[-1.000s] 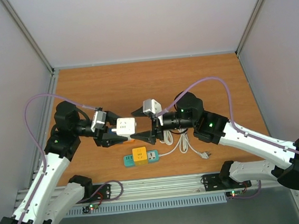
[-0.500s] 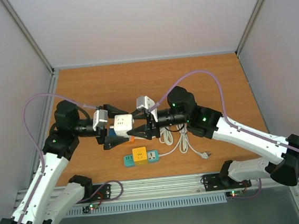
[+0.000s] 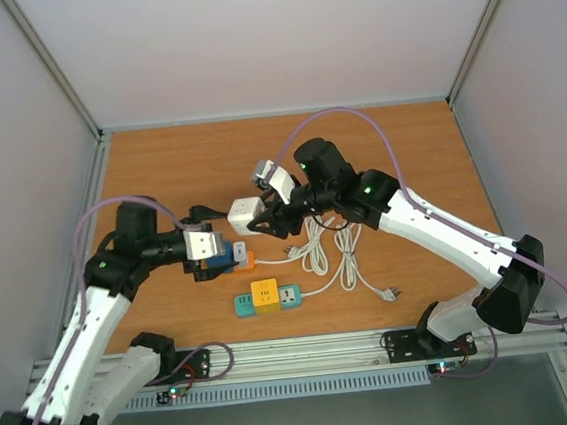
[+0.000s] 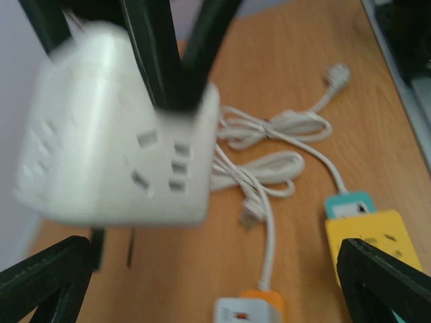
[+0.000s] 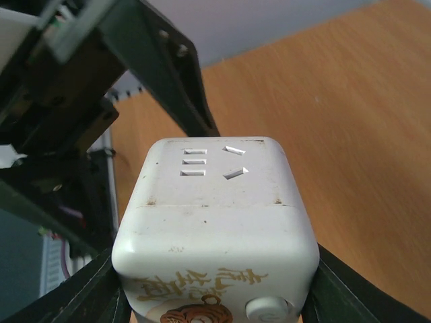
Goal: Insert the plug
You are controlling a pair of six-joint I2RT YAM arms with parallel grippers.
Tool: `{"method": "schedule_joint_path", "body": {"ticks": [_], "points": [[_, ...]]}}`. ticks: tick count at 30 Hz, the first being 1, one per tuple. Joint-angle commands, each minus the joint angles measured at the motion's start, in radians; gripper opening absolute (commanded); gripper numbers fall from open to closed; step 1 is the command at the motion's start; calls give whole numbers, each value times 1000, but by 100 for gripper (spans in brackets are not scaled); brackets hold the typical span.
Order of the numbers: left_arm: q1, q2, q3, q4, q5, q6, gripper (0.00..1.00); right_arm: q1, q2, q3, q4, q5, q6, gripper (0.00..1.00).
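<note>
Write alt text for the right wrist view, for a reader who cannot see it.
A white cube socket fills the centre, held in the right hand, with pin slots on top and a tiger drawing and round button on its near face. Behind it are the wooden table and dark parts of the left arm.

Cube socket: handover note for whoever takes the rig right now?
Right gripper: shut on the white cube socket, held above the table.
Left gripper: open, empty, next to the socket.
Plug: lying loose at the near-right end of the white cable. The teal-and-yellow power strip lies near the front edge.
Done: socket grasped.
Left: insert the cube socket into a power strip.
</note>
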Motion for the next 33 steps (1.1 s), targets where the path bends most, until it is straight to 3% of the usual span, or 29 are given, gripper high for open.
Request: {"method": "schedule_joint_path", "body": {"ticks": [1, 7, 11, 16, 23, 33], "points": [[3, 125, -96, -131, 38, 144, 100, -1, 2, 43, -185, 89, -99, 1], [-44, 148, -214, -111, 64, 148, 100, 30, -20, 42, -347, 301, -113, 1], [-159, 163, -270, 2, -7, 44, 100, 118, -11, 39, -466, 470, -123, 1], [-208, 186, -306, 114, -29, -50, 100, 191, 22, 66, -610, 607, -90, 1], [-228, 202, -368, 224, -17, -103, 100, 271, 77, 53, -712, 649, -88, 1], [-213, 190, -361, 202, -87, -80, 100, 417, 160, 6, -717, 621, -148, 1]]}}
